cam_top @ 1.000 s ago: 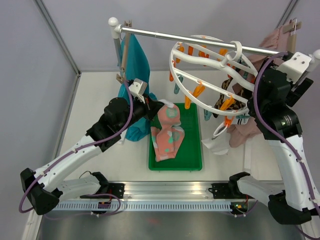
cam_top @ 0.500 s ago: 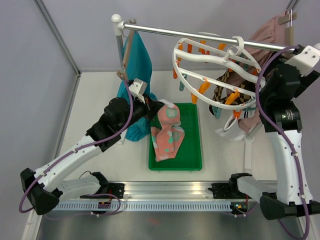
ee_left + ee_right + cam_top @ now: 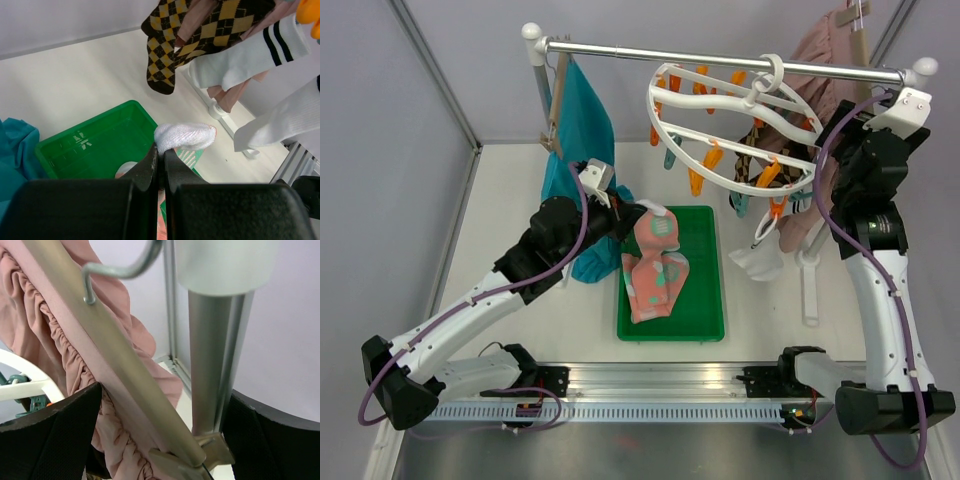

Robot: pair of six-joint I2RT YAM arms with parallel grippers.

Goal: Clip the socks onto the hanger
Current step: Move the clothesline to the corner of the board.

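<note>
Now | left tool (image 3: 160,155) clamped on pink sock (image 3: 655,262), lower end in green tray (image 3: 705,310), frame centre | right tool (image 3: 160,435) fingers apart, straddling rack post (image 3: 212,365), upper right | hanger (image 3: 655,110) hung on rail (image 3: 650,55), upper right of centre | argyle sock (image 3: 165,55) and striped white socks (image 3: 250,52) hanging beneath it

No legible text, label or number anywhere.
</note>
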